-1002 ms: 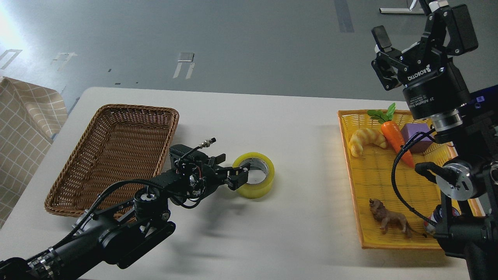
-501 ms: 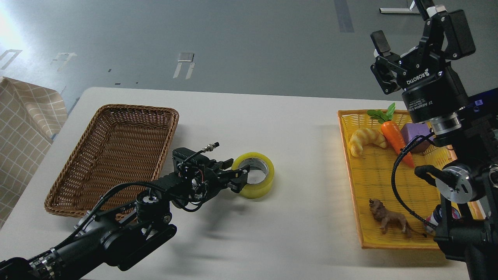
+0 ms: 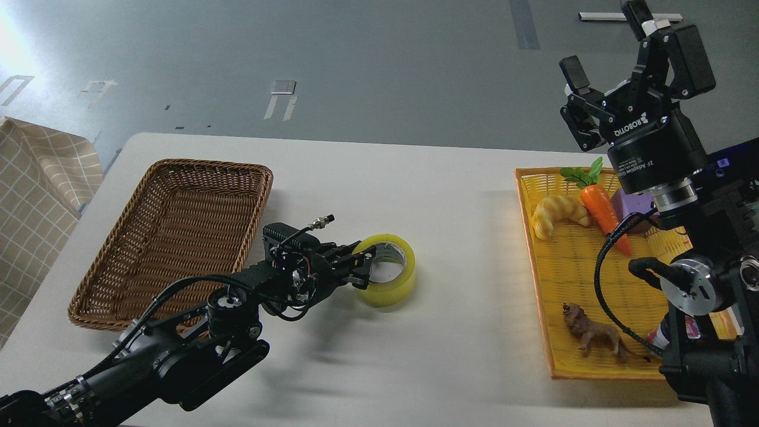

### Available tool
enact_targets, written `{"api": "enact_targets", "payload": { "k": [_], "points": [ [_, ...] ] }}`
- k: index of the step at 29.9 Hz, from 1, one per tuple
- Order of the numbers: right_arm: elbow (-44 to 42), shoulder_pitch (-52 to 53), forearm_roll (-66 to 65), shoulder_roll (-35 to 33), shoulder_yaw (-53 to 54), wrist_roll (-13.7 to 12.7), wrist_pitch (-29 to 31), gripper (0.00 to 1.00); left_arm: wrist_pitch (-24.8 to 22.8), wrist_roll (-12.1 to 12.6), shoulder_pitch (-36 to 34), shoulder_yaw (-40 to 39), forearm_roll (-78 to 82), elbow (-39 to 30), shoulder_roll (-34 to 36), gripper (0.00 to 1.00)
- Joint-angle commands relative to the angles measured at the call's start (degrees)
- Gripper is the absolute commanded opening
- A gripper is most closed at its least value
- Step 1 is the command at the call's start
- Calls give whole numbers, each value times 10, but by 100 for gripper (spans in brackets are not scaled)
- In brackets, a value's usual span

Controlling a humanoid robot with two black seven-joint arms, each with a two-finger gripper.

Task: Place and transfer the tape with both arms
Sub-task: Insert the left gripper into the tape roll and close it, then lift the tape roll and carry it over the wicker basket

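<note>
The yellow tape roll (image 3: pixel 392 283) is at the middle of the white table (image 3: pixel 450 196), its grey-white core facing up and slightly tilted. My left gripper (image 3: pixel 363 265) reaches in from the left and is shut on the roll's left wall, with one finger inside the core and one outside. My right gripper (image 3: pixel 605 42) is raised high at the upper right, above the yellow tray, open and empty.
A brown wicker basket (image 3: pixel 178 231) lies left of the tape. A yellow tray (image 3: pixel 563 279) at the right holds a croissant toy (image 3: pixel 557 214), a carrot (image 3: pixel 600 207), a purple block (image 3: pixel 630 204) and a lion figure (image 3: pixel 593 337). A checked cloth (image 3: pixel 35 196) hangs at the far left.
My left gripper has closed on the tape's left wall, and the roll has shifted slightly left and tipped. My right gripper has lowered a little.
</note>
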Motion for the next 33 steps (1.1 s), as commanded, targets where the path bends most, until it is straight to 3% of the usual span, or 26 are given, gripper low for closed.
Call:
{"api": "enact_targets", "payload": {
  "k": [1, 18, 33],
  "points": [
    [0, -3, 0, 1, 0, -1, 0, 100, 0, 0, 0, 3, 0, -1, 0, 16],
    [2, -17, -1, 1, 0, -1, 0, 100, 1, 0, -21, 3, 0, -15, 15, 16],
    [-2, -11, -1, 3, -2, -1, 0, 100, -5, -1, -107, 3, 0, -73, 123, 16]
  ]
}}
